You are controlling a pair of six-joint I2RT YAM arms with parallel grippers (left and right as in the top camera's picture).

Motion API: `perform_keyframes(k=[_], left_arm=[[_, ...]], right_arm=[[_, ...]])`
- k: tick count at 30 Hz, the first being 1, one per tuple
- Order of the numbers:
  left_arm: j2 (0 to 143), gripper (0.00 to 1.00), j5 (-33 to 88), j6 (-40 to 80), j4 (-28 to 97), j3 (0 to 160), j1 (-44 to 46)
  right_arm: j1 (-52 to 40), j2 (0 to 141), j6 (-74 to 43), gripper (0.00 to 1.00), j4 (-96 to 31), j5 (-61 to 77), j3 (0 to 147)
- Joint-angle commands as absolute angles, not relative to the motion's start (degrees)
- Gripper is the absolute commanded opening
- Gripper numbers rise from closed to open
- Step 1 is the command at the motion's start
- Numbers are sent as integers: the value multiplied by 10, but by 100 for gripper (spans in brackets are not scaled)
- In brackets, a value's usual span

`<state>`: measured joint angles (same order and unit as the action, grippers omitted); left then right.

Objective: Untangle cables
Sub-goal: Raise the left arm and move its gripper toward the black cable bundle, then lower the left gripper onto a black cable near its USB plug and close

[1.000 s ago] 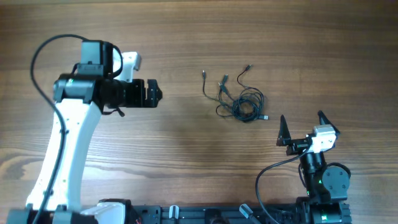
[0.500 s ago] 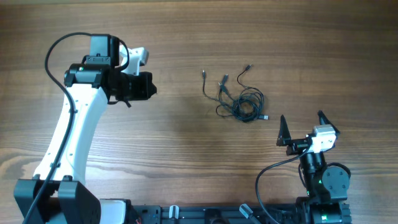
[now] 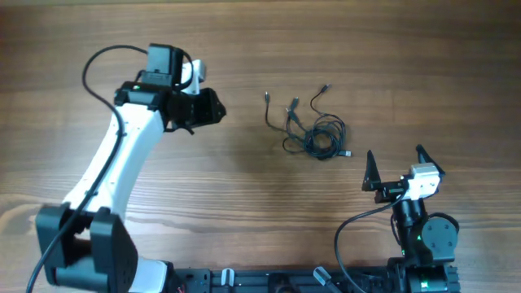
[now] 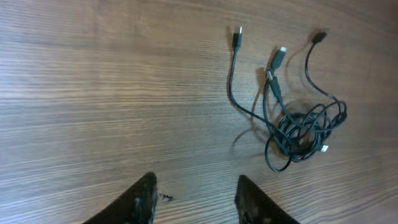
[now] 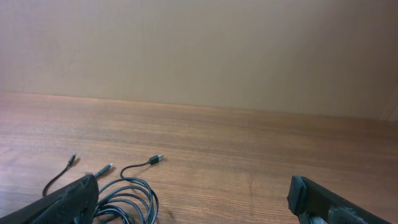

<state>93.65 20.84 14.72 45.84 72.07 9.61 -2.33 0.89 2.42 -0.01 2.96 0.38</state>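
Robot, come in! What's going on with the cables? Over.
Left gripper open, empty, short of the cables. Right gripper open, empty. Cables bunched, untouched. Nothing blocking.

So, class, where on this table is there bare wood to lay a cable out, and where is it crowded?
Bare wood lies between the left tool and the cables, beyond the cables toward the far edge, and across the near middle of the table. The tight spot is between the cables and the right tool.
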Motion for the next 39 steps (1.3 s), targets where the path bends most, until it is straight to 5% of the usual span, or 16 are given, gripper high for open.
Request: perform_keyframes(k=[1, 2, 4, 16, 19, 23, 27, 39], left_arm=[[980, 58, 205, 190, 434, 714, 126], [991, 70, 206, 203, 426, 714, 135], [1008, 78, 205, 218, 408, 714, 153], [1077, 82, 205, 235, 291, 714, 242], [1094, 98, 202, 237, 272, 713, 254], [1114, 99, 181, 265, 256, 713, 262], [1135, 90, 181, 274, 252, 713, 264], [1152, 23, 96, 275, 260, 712, 295]], right_arm=[[-26, 2, 15, 100, 1, 35, 3], [-26, 2, 15, 100, 1, 35, 3], [-26, 2, 15, 100, 1, 35, 3], [-26, 2, 15, 100, 1, 35, 3], [-26, 2, 15, 100, 1, 35, 3], [-26, 2, 15, 100, 1, 35, 3], [-26, 2, 15, 100, 1, 35, 3], [-26, 2, 15, 100, 1, 35, 3]])
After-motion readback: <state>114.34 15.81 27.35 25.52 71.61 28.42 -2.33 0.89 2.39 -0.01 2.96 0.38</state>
